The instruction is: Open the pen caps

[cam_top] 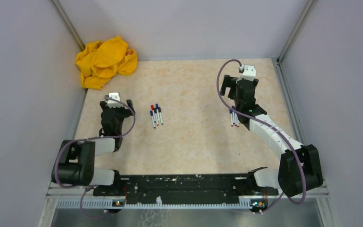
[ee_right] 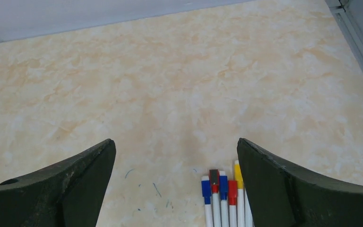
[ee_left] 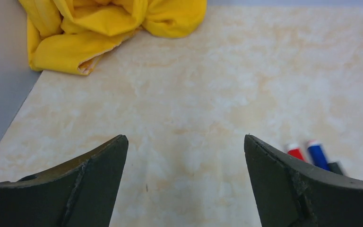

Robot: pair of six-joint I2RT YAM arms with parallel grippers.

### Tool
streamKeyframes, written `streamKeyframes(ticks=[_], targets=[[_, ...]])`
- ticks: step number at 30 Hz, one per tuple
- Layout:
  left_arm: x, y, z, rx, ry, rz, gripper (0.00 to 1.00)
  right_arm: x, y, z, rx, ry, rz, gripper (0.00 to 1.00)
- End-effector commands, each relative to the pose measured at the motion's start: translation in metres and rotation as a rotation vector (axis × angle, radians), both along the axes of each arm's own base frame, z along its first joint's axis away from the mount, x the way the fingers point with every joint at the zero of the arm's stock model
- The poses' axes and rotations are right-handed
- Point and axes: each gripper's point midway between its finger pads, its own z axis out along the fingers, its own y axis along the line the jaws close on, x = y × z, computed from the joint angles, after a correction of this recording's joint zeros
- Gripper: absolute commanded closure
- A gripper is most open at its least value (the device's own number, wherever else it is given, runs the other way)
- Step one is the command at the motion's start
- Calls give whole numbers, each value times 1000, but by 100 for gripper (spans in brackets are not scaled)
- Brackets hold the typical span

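Several pens [cam_top: 156, 116] lie side by side mid-table, their coloured caps pointing away from the bases. A second bunch of pens [cam_top: 234, 118] lies partly under my right arm. My left gripper [cam_top: 118, 102] is open and empty, to the left of the middle bunch. In the left wrist view [ee_left: 185, 142] a red cap [ee_left: 294, 152] and a blue cap [ee_left: 317, 153] peek out past the right finger. My right gripper [cam_top: 238, 87] is open just beyond the second bunch. In the right wrist view [ee_right: 176, 144] blue [ee_right: 206, 189], red [ee_right: 232, 189] and yellow caps [ee_right: 238, 175] sit by the right finger.
A crumpled yellow cloth [cam_top: 105, 60] lies in the far left corner, also seen in the left wrist view [ee_left: 108, 28]. Grey walls close in the table on three sides. Faint ink marks [ee_right: 156, 189] dot the tabletop between the right fingers.
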Motion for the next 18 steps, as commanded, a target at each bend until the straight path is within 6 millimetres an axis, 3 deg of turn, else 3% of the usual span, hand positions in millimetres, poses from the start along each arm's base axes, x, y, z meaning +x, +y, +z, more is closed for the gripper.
streamKeyframes(ticks=[1,2,4,6,9,12,17,18], targets=[[6,-2,78,-204,-155,69,1,4,18,23,-7,-59,91,1],[3,-4,74,-286,-79,95,1,4,23,24,8,-66,111,1],[0,-4,92,-480,-74,167,1,2,34,27,36,-92,169,1],[-1,-8,91,-614,-59,193,1,3,42,23,37,-83,213,1],[11,-48,102,-616,9,-16,3,5,42,8,0,-3,219,3],[20,-66,108,-646,62,-10,1,3,33,-7,-16,60,166,9],[21,-101,86,-519,231,75,1,-8,30,-31,-35,161,142,18],[17,-110,81,-508,260,67,1,-14,29,-43,-41,219,145,21]])
